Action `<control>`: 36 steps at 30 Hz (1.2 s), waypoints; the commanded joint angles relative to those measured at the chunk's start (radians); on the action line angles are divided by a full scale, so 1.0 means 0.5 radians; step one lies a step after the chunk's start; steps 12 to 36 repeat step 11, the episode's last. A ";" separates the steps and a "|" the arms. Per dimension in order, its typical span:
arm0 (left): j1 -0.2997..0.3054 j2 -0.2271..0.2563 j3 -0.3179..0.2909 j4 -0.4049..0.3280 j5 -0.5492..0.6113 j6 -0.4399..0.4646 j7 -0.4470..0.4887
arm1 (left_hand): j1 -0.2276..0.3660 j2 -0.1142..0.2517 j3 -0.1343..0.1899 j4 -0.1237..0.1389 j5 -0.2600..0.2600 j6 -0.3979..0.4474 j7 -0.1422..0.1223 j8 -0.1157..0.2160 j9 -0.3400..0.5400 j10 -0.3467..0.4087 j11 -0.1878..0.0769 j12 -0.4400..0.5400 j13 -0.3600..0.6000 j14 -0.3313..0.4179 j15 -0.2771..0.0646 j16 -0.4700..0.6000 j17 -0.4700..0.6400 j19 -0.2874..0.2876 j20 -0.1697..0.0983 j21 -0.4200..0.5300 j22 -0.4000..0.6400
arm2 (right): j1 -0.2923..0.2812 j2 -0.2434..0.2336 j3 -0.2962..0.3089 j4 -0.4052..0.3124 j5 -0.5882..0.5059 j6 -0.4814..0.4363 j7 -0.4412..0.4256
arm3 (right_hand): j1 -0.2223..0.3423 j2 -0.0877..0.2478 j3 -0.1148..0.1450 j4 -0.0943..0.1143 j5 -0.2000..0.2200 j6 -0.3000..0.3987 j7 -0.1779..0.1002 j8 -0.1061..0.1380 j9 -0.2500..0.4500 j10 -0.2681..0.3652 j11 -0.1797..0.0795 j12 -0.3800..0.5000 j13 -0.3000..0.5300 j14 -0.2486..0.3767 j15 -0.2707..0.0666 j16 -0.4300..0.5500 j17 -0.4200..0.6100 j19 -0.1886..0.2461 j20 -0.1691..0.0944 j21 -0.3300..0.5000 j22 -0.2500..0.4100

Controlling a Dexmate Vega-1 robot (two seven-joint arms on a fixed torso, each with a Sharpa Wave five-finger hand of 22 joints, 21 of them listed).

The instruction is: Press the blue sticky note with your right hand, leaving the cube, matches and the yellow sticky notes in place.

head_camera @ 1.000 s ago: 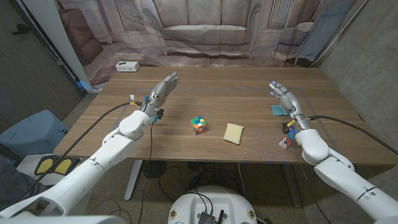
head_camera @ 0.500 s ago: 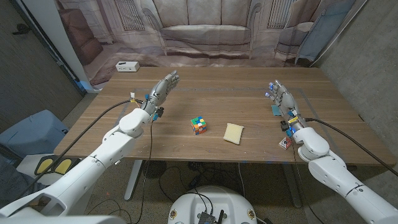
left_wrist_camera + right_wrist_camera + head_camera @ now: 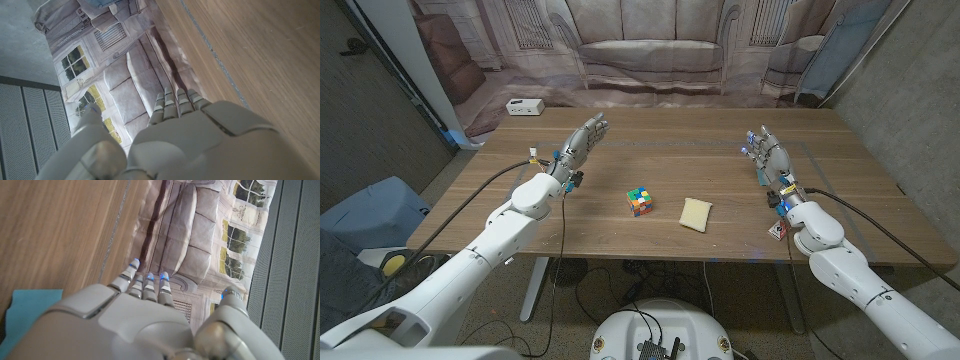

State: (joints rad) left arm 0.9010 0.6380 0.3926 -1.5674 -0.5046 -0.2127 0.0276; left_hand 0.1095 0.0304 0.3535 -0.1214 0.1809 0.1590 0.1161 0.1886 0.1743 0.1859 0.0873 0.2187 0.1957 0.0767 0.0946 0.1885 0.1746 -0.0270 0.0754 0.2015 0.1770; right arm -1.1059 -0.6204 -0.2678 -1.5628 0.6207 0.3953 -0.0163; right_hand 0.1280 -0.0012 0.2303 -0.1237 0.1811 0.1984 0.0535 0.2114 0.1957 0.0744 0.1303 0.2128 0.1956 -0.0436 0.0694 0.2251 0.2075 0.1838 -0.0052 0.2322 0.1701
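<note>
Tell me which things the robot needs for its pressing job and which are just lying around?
For the job:
- blue sticky note
- right robot hand

Just lying about, to leave alone:
- colourful cube
- yellow sticky notes
- matches
- white box
- left robot hand

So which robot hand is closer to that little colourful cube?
The left. The left robot hand hovers beyond the cube, off to its left; the right robot hand is farther off, over the blue sticky note near the table's right side.

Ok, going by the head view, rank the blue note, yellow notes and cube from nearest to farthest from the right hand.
1. Blue note: directly under the right hand.
2. Yellow notes: toward the table's middle.
3. Cube: just beyond them, toward the left arm.
</note>
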 commanded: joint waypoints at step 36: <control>-0.028 -0.047 0.016 0.064 -0.063 0.010 -0.022 | 0.007 0.016 -0.001 -0.010 -0.003 0.019 0.002 0.000 0.009 0.009 0.003 -0.006 0.006 0.010 0.008 -0.005 0.008 0.011 -0.003 -0.003 0.006 | 0.201 0.042 -0.109 0.195 -0.023 -0.040 0.078 | -0.034 -0.010 -0.019 0.006 0.017 -0.002 0.012 0.004 -0.004 -0.015 0.007 -0.005 0.001 -0.015 0.004 -0.013 0.007 -0.012 -0.003 -0.015 0.006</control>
